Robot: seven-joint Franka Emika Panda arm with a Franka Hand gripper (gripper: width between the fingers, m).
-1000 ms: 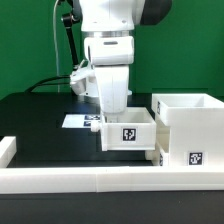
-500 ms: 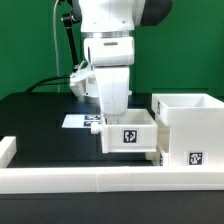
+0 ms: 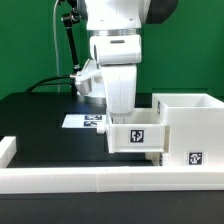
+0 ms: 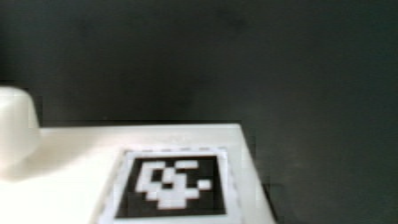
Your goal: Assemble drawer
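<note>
In the exterior view my gripper reaches down into a small white open-top tray with a black-and-white tag on its front. It holds the tray by its rear wall, just above the black table; the fingertips are hidden by the tray. The tray's right side touches the larger white boxy housing, which carries its own tag low on the front. The blurred wrist view shows a white tagged surface close below the camera and a rounded white part. No fingers show there.
A long low white rail runs along the table's front edge, with a raised end at the exterior view's left. The marker board lies flat behind the arm. Black cables hang behind the arm against the green backdrop.
The arm and the tray have moved together toward the exterior view's right, bringing the tray against the housing. The housing has not moved.
</note>
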